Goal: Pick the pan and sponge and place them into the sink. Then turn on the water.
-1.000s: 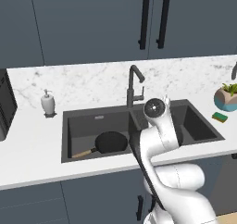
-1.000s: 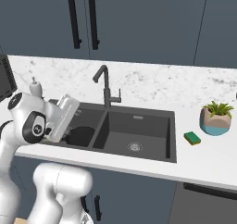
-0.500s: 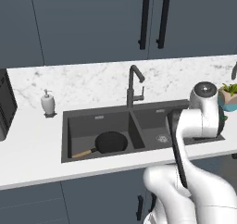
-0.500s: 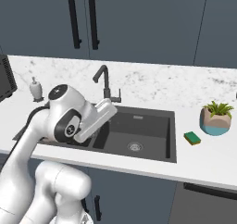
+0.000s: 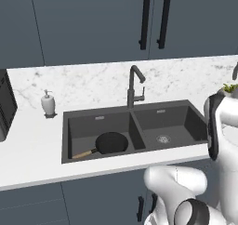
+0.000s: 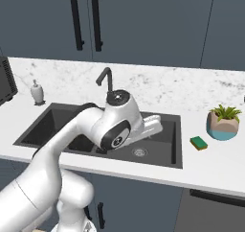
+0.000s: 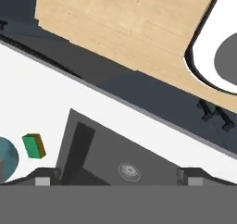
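Observation:
The black pan (image 5: 110, 142) lies flat in the left basin of the dark grey sink (image 5: 176, 122), its wooden handle pointing front-left. The green and yellow sponge (image 6: 198, 143) rests on the white counter right of the sink (image 6: 176, 142), beside a potted plant. My gripper (image 7: 118, 177) hovers over the right basin, open, its fingertips (image 7: 44, 177) wide apart with nothing between them. In the hand view the sponge (image 7: 34, 146) sits left of the basin's drain (image 7: 128, 171). No water runs from the faucet (image 5: 135, 87).
A white soap dispenser (image 5: 48, 103) stands on the counter left of the sink, with a dark appliance (image 5: 5, 105) beyond it. The teal plant pot (image 6: 223, 124) sits just behind the sponge. Dark cabinets (image 6: 86, 20) hang above the marble backsplash.
My arm has swung right from above the left basin to over the right basin, toward the sponge side. The pan has stayed in the left basin.

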